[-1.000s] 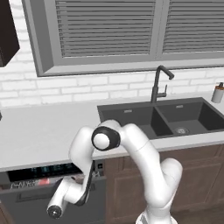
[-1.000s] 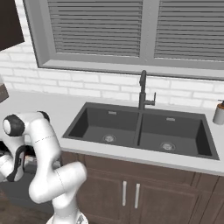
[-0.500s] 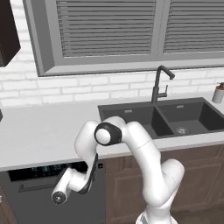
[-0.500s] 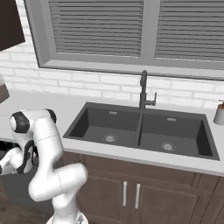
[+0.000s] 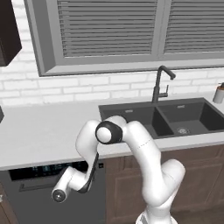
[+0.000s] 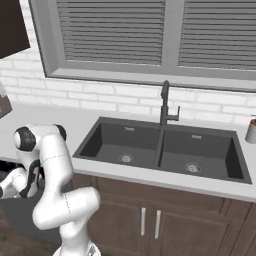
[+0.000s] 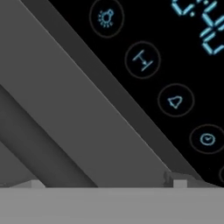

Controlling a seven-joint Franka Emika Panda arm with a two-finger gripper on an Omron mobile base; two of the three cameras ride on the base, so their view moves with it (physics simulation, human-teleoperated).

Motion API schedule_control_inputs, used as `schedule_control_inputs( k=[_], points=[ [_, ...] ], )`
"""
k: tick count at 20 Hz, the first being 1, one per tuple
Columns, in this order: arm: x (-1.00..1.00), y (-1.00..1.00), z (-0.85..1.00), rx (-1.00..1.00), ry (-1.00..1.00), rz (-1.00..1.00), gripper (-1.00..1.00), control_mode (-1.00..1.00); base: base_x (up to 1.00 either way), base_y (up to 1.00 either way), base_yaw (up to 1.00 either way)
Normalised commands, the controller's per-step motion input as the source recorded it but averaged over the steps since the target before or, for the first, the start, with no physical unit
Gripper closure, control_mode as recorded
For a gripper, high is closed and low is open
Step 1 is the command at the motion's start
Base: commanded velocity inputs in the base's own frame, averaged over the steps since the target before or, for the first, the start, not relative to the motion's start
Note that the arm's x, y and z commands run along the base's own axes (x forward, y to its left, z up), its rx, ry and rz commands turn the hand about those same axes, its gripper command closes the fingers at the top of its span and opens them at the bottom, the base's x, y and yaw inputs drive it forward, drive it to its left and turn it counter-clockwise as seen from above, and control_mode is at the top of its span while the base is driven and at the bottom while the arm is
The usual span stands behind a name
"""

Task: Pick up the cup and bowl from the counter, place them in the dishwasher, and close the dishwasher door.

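Left base view: the arm bends down at lower left, over the door (image 5: 26,201) of the dishwasher (image 5: 43,170) under the table (image 5: 43,131).

Right base view: the sink (image 6: 160,147) sits mid-frame.

Hand view: the control strip (image 7: 175,78) crosses the upper right, the door handle (image 7: 35,144) the lower left. The jaws stand wide open, holding nothing.

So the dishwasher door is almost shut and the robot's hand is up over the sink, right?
Not quite. The dishwasher door does look almost shut, but the gripper isn't over the sink. It's down low, right in front of the door, as the left base view shows. The hand view looks at the black control strip from close up.
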Motion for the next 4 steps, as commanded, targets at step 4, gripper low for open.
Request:
schedule_control_inputs(
  k=[4],
  points=[
    [0.91,-0.37,-0.01,0.00,0.00,0.05,-1.00,-1.00,0.00,0.00,0.00]
  ],
)
